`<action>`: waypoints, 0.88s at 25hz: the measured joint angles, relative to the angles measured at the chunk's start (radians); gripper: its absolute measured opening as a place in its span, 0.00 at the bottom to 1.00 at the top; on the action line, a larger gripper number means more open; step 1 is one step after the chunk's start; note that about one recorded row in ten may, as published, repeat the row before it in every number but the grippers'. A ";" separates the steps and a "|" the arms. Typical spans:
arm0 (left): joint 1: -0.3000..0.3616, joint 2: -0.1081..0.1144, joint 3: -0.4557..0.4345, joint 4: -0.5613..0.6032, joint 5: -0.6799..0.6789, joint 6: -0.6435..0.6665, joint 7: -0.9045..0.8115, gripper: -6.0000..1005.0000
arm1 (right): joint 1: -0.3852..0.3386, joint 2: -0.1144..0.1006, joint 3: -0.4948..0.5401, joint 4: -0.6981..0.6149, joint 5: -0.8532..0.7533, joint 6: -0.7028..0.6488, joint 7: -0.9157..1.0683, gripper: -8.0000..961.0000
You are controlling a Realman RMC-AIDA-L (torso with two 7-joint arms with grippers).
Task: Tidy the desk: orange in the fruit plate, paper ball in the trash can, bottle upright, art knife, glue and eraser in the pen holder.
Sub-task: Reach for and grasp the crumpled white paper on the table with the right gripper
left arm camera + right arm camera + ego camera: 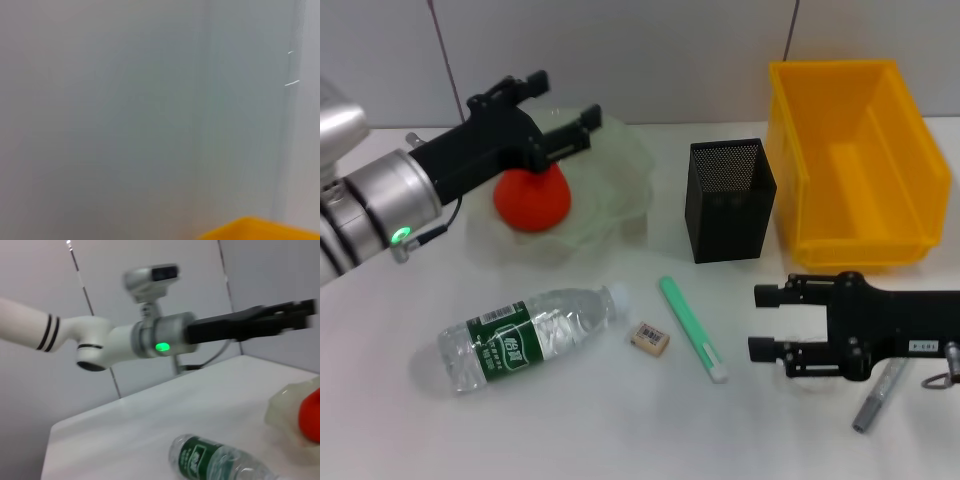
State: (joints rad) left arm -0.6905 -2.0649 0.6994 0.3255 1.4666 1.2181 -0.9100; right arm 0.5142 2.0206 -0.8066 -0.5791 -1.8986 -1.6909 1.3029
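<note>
The red-orange matte orange (531, 199) sits inside the translucent pale-green fruit plate with a ruffled rim (625, 170) at the back left of the white tabletop (570, 420). The black left end effector (569, 115) hangs just above the orange, its two fingers spread apart and holding nothing.

In front of the plate, the clear plastic bottle with a green label (520, 338) lies on its side, its cap end pointing toward the small beige eraser with a barcode label (649, 338) just beside it. Next to the eraser lies a slim mint-green stick with a white tip (691, 327), angled across the tabletop. The black square metal-mesh pen holder (729, 200) stands upright behind the stick, and the bright-yellow rectangular plastic trash can (857, 165) stands close beside the holder at the back right.

The black right end effector (766, 322) hovers at the front right, near the green stick, fingers parted with nothing between them. A grey pen-like tool (876, 397) lies partly under that arm. A pale round thing shows beneath the right end effector, too hidden to identify.
</note>
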 joint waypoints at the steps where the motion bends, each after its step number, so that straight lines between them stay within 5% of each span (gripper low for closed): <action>1: 0.021 0.003 0.025 0.033 0.018 0.069 -0.050 0.79 | 0.000 0.000 0.011 -0.001 0.000 0.000 -0.001 0.77; 9: 0.167 0.030 0.267 0.252 0.153 0.372 -0.330 0.87 | 0.015 -0.006 0.036 -0.002 0.001 -0.001 -0.006 0.77; 14: 0.188 0.054 0.272 0.224 0.248 0.463 -0.370 0.87 | 0.037 -0.007 0.028 -0.002 -0.006 0.002 -0.006 0.77; 22: 0.228 0.041 0.263 0.219 0.301 0.471 -0.300 0.87 | 0.096 -0.020 0.024 -0.104 -0.058 -0.001 0.196 0.77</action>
State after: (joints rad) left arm -0.4629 -2.0238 0.9627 0.5449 1.7677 1.6890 -1.2096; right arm 0.6107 2.0005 -0.7823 -0.6826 -1.9568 -1.6915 1.4994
